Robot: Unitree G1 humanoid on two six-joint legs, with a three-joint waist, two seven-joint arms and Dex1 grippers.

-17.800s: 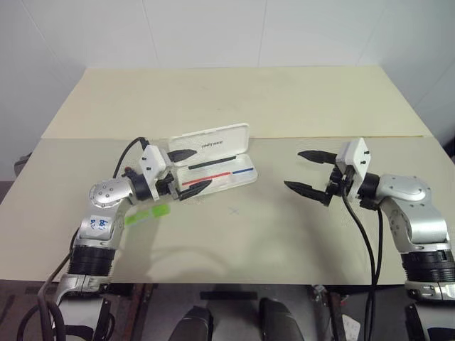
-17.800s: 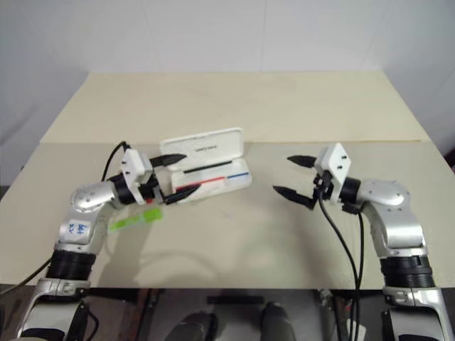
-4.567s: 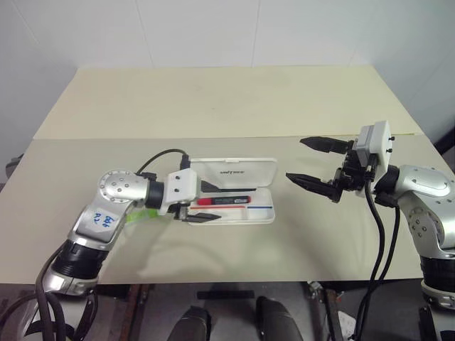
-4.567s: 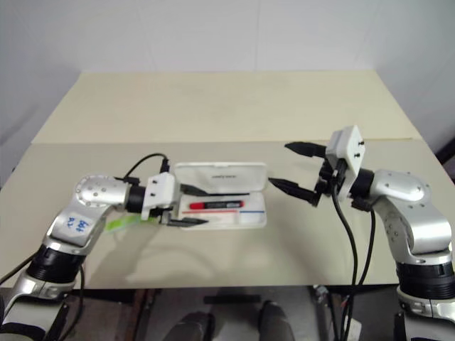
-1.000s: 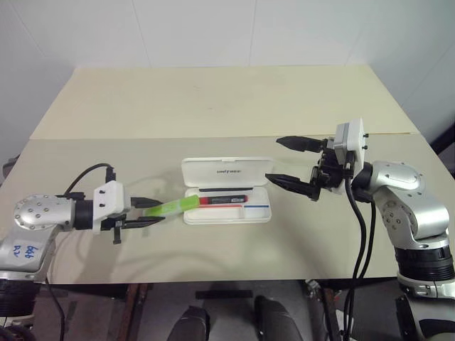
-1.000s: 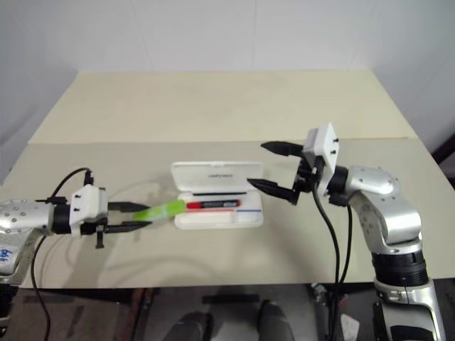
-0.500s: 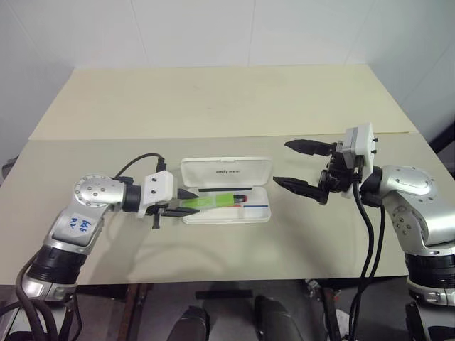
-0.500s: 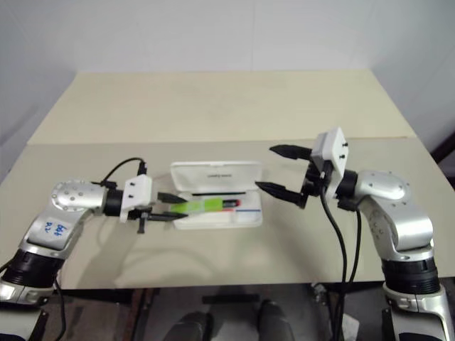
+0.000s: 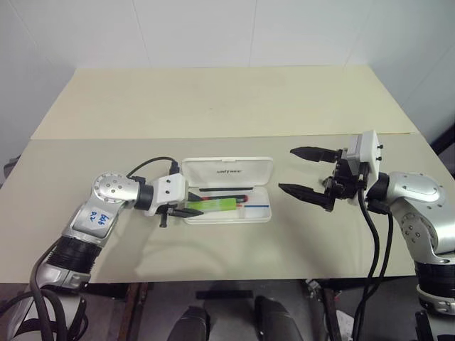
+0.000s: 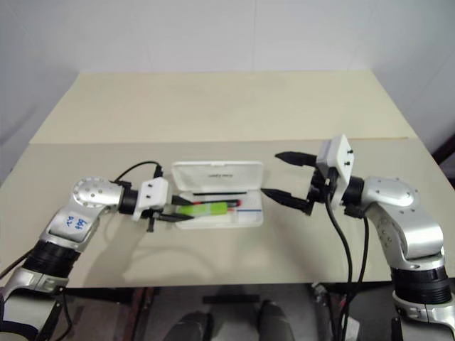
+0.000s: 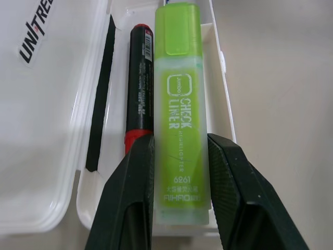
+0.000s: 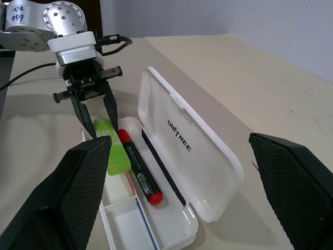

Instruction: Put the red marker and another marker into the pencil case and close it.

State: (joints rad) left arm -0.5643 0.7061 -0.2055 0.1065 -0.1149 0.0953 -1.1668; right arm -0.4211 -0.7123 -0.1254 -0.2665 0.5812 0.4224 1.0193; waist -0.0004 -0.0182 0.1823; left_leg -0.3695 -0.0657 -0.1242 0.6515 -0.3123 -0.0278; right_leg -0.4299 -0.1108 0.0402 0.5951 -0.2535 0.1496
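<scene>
Here the left claw (image 11: 179,172) pinches the light, stiff, slick green marker (image 11: 181,112) by its end, beside the red marker (image 11: 139,101) inside the pencil case (image 9: 263,217); the right claw (image 9: 307,171) gapes wide, empty.

Left hand (image 11: 179,156) clamped shut; right hand (image 9: 307,170) spread wide.

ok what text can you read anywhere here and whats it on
"UNITREE": dark print on the open lid of the pencil case.
"CHECK LINER", "6261": on the lime-green marker held by the left gripper.
Small print on the red marker: too small to read.
Blue handwriting on the left arm: unclear.
</scene>
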